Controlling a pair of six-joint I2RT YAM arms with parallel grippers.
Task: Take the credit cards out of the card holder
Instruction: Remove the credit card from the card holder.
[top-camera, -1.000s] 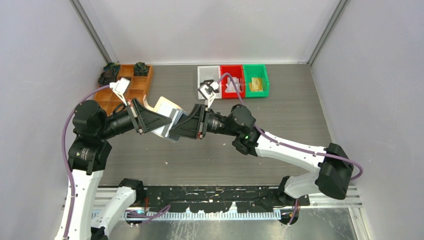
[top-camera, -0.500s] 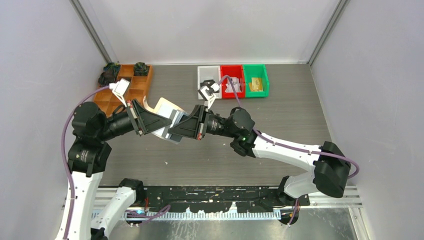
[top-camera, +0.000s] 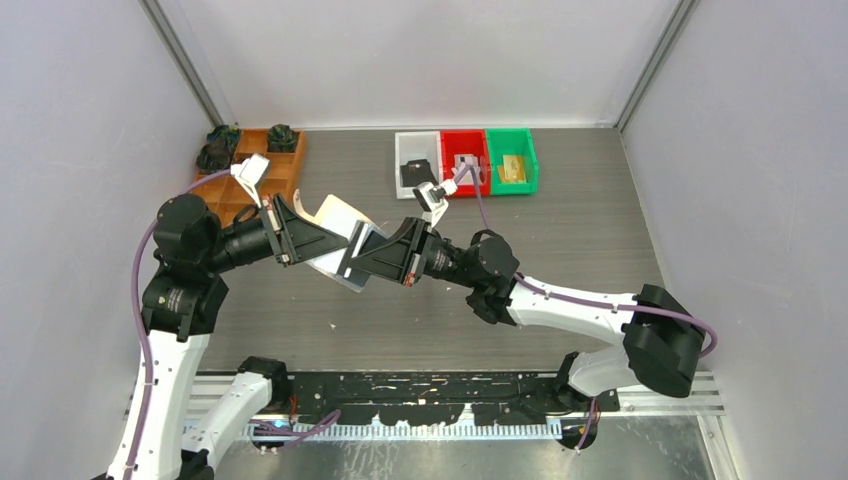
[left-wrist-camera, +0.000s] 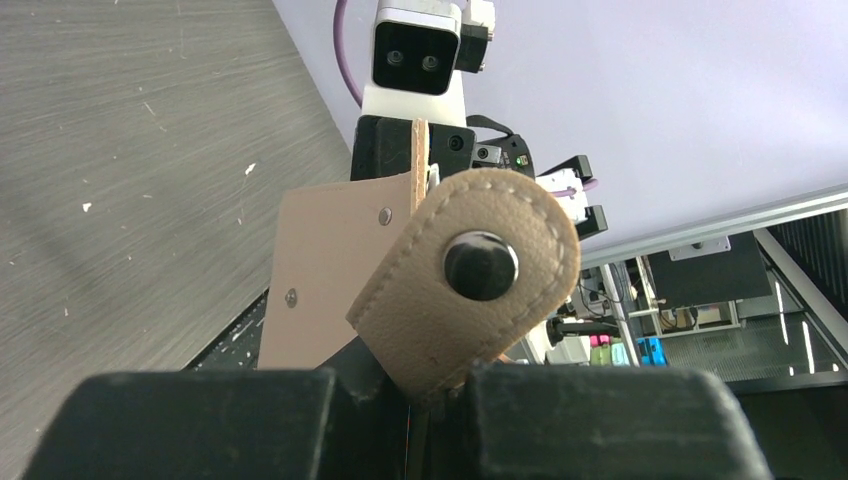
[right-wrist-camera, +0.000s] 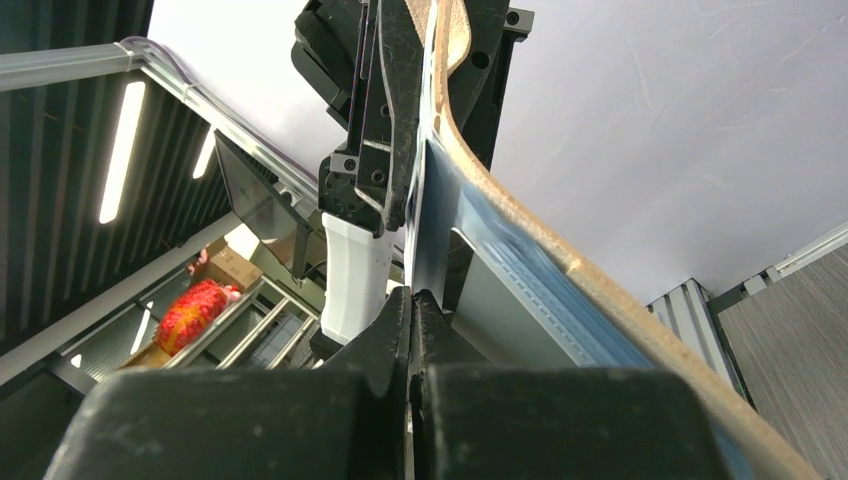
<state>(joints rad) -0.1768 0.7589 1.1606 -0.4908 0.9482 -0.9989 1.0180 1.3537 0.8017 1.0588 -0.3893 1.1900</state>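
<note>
The card holder (left-wrist-camera: 325, 270) is gripped at its body by the left tool (left-wrist-camera: 412, 395); the right tool (right-wrist-camera: 412, 320), now shifted slightly nearer, is clenched on its inner edge.

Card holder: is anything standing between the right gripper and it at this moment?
Nothing visible does. The left gripper holds the card holder up by its tan body, and the right gripper is shut right against its silvery-blue inner side. What it pinches there cannot be told.

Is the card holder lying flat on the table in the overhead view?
No, the card holder is held in the air above the table, its body clamped in the left gripper.
</note>
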